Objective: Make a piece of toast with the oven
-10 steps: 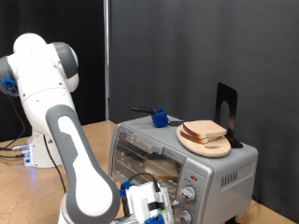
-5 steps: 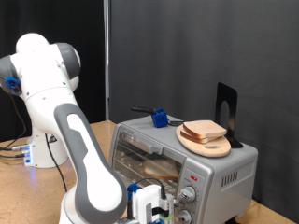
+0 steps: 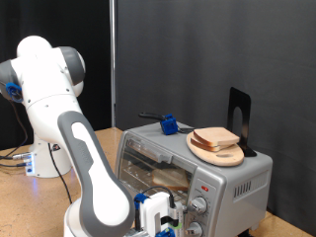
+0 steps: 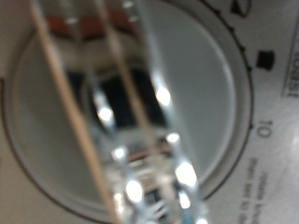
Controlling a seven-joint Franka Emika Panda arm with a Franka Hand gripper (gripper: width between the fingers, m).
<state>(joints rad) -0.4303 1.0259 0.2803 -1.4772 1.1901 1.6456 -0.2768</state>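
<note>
Low at the worktop's front edge, near the exterior view's bottom, we see the end effector (image 3: pixel 161 219) pressed up against the oven (image 3: pixel 194 166) by its knobs (image 3: pixel 196 207) — whether its fingers are spread or closed, we cannot tell. Up close, the wrist view fills with one round dial (image 4: pixel 140 103). Bread slices (image 3: pixel 216 138) sit on a wooden board (image 3: pixel 221 154) atop the oven — beside a blue object (image 3: pixel 169 124).

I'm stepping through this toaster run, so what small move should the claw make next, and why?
Probably a slight move back from the knob, if it has just let go of it, which we cannot tell from these views. The claw sits low at the oven front by the two dials, and the wrist view is filled by one round dial with a 10 mark beside it. Stacked bread sits on top of the oven.
</note>
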